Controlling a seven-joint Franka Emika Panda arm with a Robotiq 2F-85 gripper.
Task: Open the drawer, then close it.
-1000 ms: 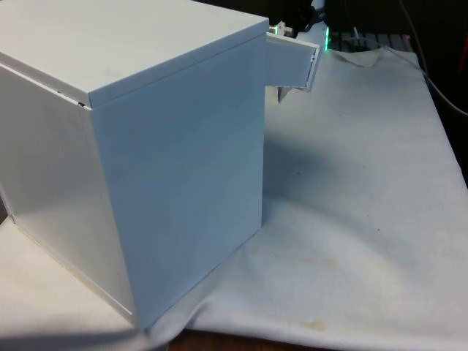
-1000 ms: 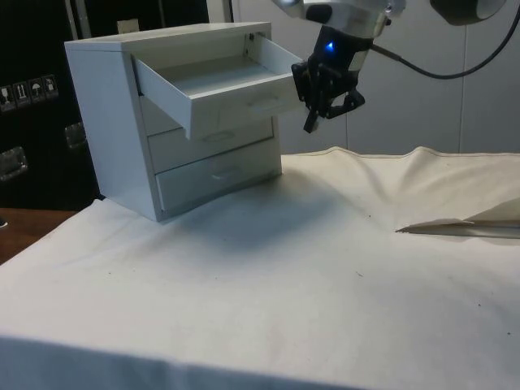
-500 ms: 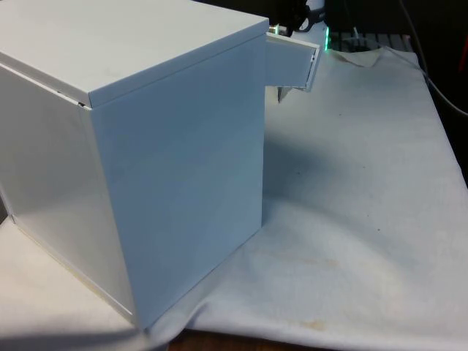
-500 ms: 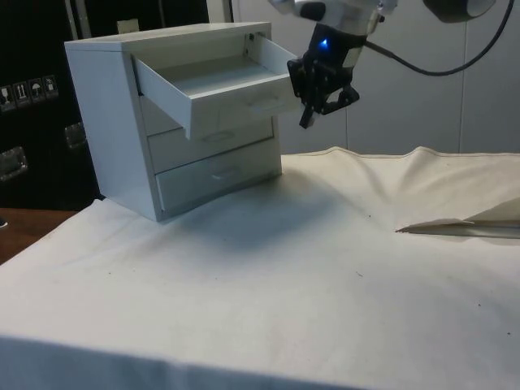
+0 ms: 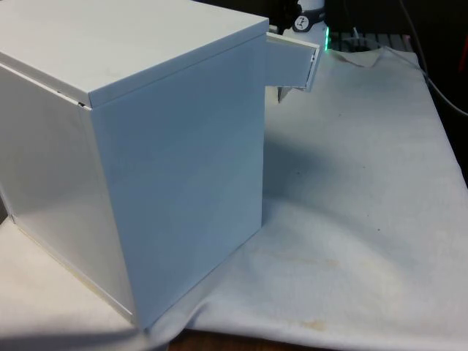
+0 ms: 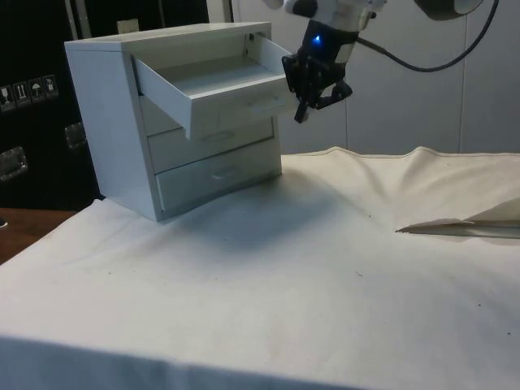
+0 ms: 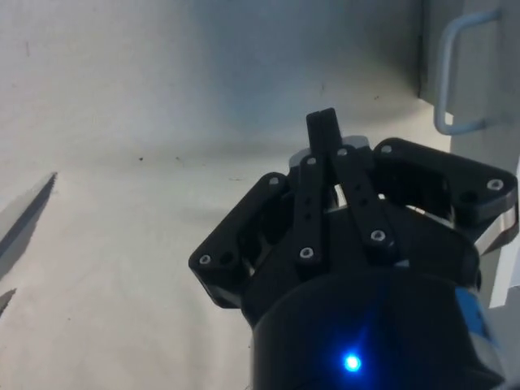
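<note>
Drawer (image 6: 219, 89), the top one of four in a white chest of drawers (image 6: 122, 122), stands pulled well out towards the open side of the desk (image 6: 325, 268); in the front view we see only its projecting end (image 5: 292, 64) past the chest's blank side. We find the end effector (image 6: 313, 97) just beside the drawer's front panel at its outer corner, raised clear of the cloth, with its fingers (image 7: 323, 142) clenched together and holding nothing.

We judge the opening step done and the closing step still to do. The drawer looks like a light, rigid box with a smooth painted face, so we expect it to slide with little force yet to bind if pushed off-centre. A flat push on the middle of the front panel, near its handle (image 6: 264, 104), seems the soundest contact; no grip should be needed. The chest itself may shift on the soft cloth if the push is abrupt.

The looped handle (image 7: 459, 73) of the open drawer shows in the wrist view. Three shut drawers (image 6: 215, 154) sit below. A raised fold of cloth (image 6: 459, 227) lies well apart, and nothing stands between the end effector and the panel.
</note>
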